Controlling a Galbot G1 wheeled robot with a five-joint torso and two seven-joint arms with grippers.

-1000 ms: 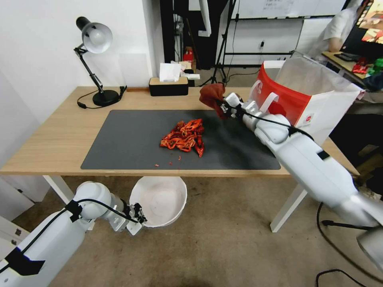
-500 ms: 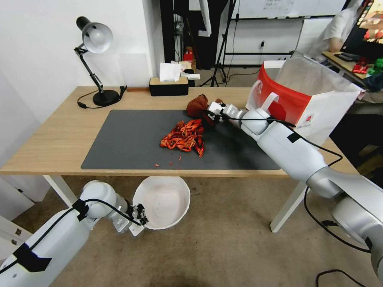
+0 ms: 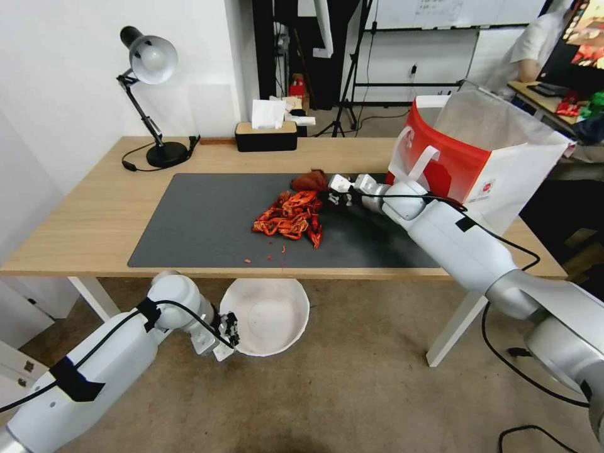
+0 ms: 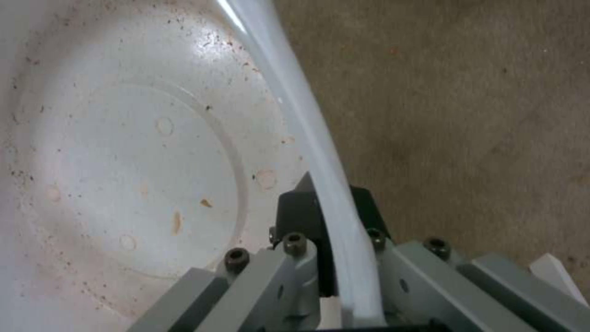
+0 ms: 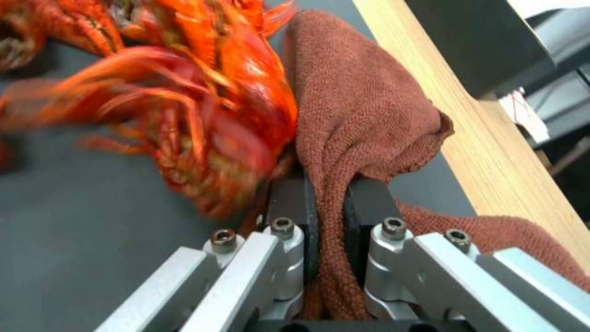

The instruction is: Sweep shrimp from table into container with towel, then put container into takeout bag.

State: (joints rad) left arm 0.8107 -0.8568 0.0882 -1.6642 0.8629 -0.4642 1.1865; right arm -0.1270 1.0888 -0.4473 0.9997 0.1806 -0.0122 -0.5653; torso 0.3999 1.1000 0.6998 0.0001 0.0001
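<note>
Right gripper [image 3: 332, 190] pinches towel [image 3: 309, 181], low on mat at far edge of shrimp [image 3: 290, 215]. Left gripper [image 3: 230, 329] clamps container [image 3: 272, 314] rim below table's [image 3: 82, 214] near edge. Judgement: keep towel flat, drag heap straight toward container.

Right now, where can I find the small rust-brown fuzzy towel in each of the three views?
Head view: the small rust-brown fuzzy towel lies on the dark grey mat, at the far side of the red-orange shrimp heap, held by the right claw.
Left wrist view: not in it.
Right wrist view: the towel is pinched between the jaws.
Shared landmark: the shrimp heap.
</note>
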